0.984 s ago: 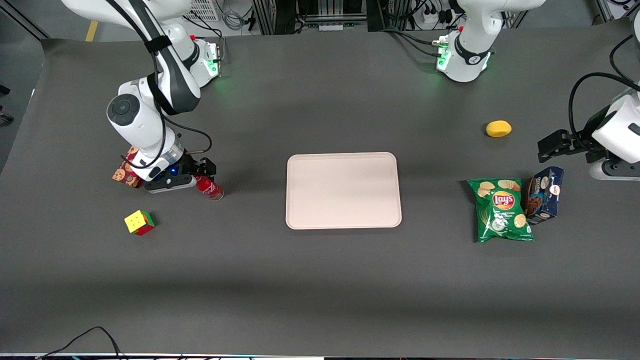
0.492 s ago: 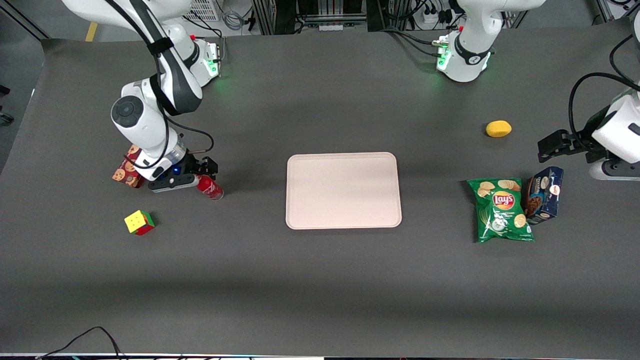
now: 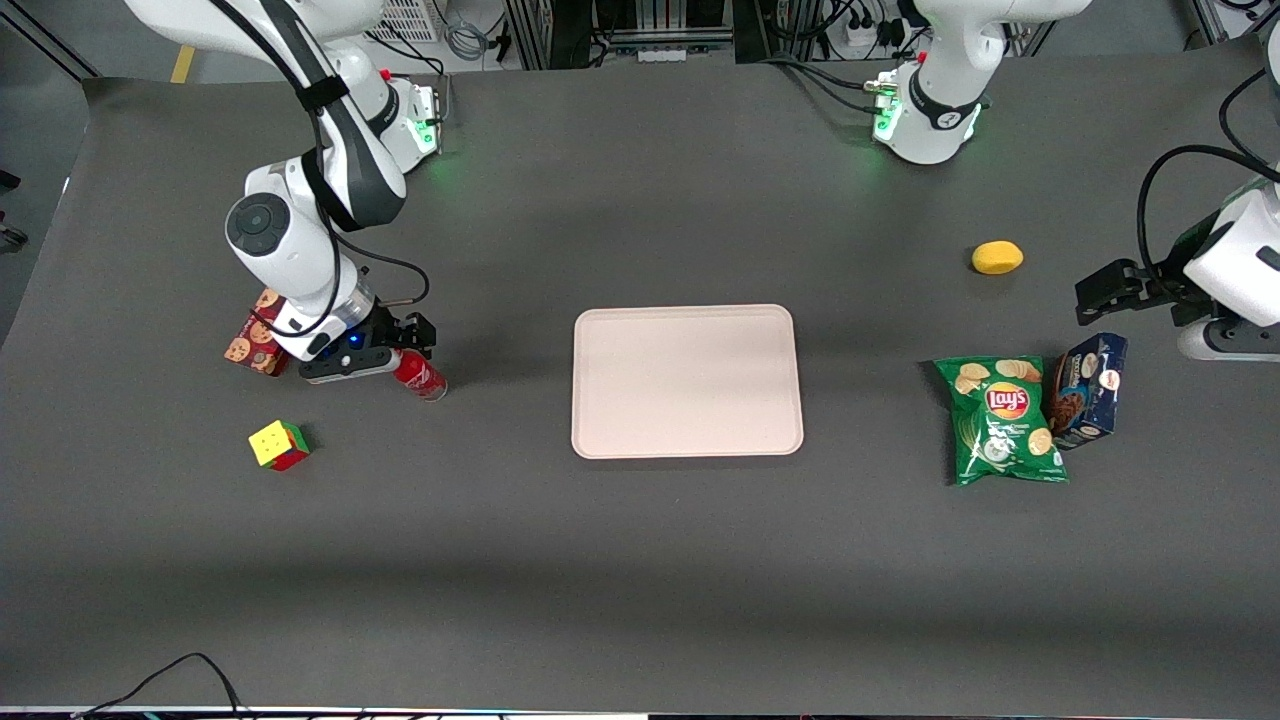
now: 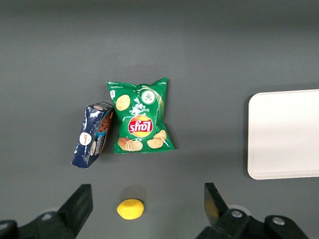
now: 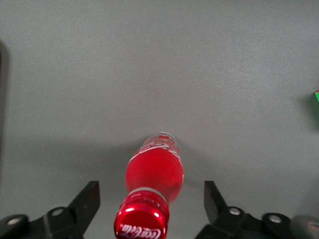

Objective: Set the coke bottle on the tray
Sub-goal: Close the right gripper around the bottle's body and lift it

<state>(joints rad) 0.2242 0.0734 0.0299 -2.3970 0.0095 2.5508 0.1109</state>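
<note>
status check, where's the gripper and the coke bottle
Gripper open, straddling small red coke bottle standing on table. Pale pinkish-beige rectangular tray bare. Path looks clear.

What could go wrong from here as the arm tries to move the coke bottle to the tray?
The gripper is open, its fingers either side of the upright coke bottle; closing off-centre could topple it. The red cookie box stands close by and could get bumped. The tray lies well away, so a loose grip risks dropping the bottle.

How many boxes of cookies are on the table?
2. A red box sits beside the hand and coke bottle; a blue box lies beside the chips, toward the parked arm's end.
</note>
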